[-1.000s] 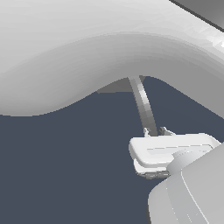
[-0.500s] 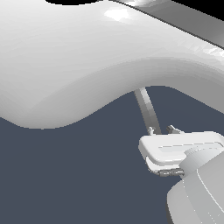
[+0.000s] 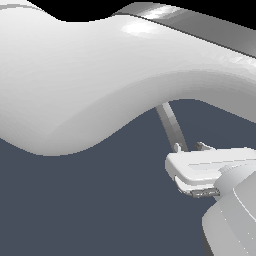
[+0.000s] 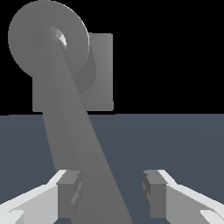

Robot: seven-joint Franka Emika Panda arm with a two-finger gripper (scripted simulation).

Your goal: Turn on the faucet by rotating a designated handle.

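In the wrist view the faucet shows as a square grey plate (image 4: 101,74) with a round hub (image 4: 48,39) in front of it. The handle (image 4: 83,144), a long grey bar, runs from the hub down between my fingers. My gripper (image 4: 113,192) is open around the bar. One finger pad (image 4: 70,192) is right beside the bar, and the other pad (image 4: 155,192) stands well apart from it. In the exterior view the handle (image 3: 172,127) comes out from under the white arm and ends at my gripper (image 3: 190,147). The plate and hub are hidden there.
A large white arm link (image 3: 100,80) fills the upper part of the exterior view. The rounded white wrist housing (image 3: 235,215) sits at the lower corner on the exterior view's right. A dark blue-grey floor (image 3: 90,210) lies below.
The big white arm link has swung across and now sits lower in the exterior view. The gripper drifted slightly toward the exterior view's right, still at the handle's end.
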